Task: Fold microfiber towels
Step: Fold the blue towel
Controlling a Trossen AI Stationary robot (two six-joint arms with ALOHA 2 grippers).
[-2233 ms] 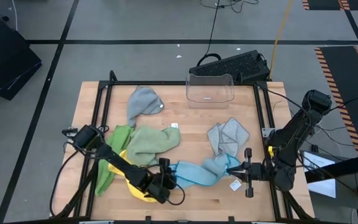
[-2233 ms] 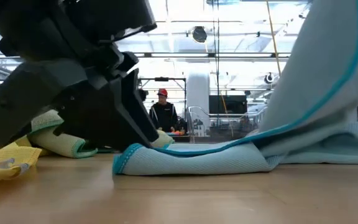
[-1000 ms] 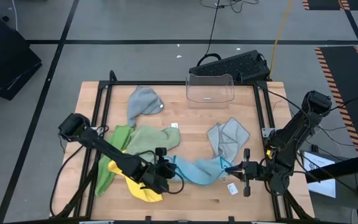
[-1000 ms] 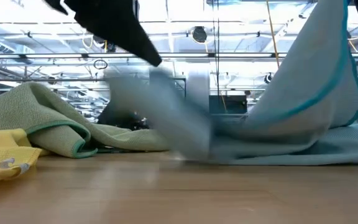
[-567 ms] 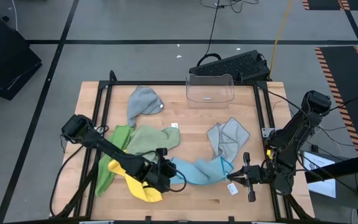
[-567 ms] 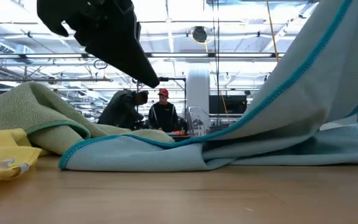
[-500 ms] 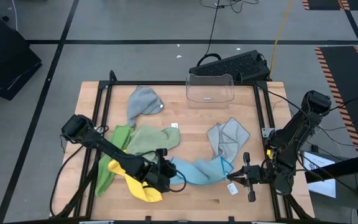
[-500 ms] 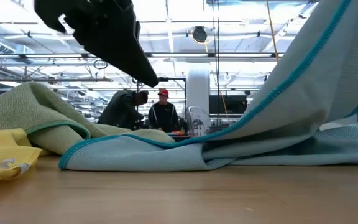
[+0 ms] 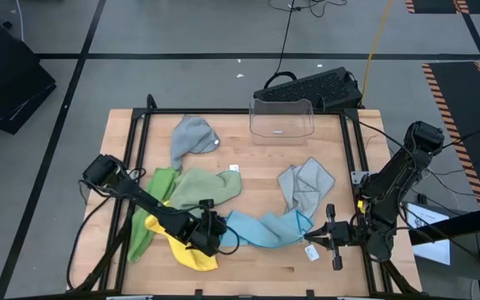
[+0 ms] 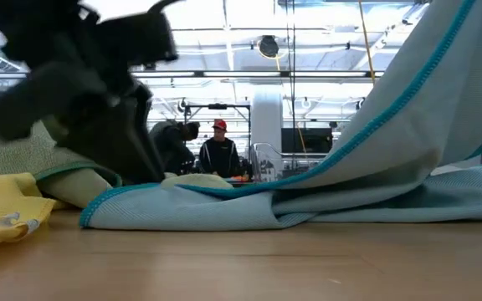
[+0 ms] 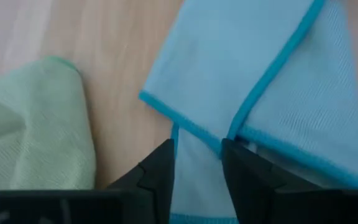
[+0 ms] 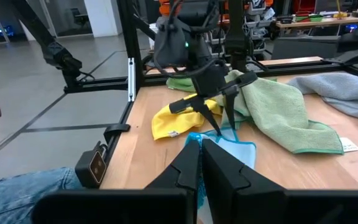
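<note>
High view, layout: Six microfiber towels lie on the tabletop [image 9: 340,167], all crumpled or spread loose. None looks folded, so I judge the task barely begun.
High view, towels: grey towel [image 9: 192,137] at the far left; second grey towel [image 9: 305,182] at right centre; sage green towel [image 9: 205,188] mid-table; bright green towel [image 9: 145,221] at the left edge; yellow towel [image 9: 186,250] near the front; light blue towel [image 9: 265,227] stretched between the two hands.
High view, other: A clear plastic bin [image 9: 282,117] stands at the far edge, apart from the towels.
High view, left hand: left hand [image 9: 212,231] sits at the light blue towel's left end, beside the yellow towel.
High view, right hand: right hand [image 9: 313,234] is at the towel's right end.
Low view: The light blue towel's right portion rises steeply off the tabletop; its left corner lies flat. People stand in the room far behind.
Left wrist view: Fingers apart, astride a teal-hemmed edge of the light blue towel, not yet pinched; sage green towel just beside.
Right wrist view: Fingers closed on the light blue towel's corner, holding it raised.
Remaining: Spread and fold this towel, then the other five.
</note>
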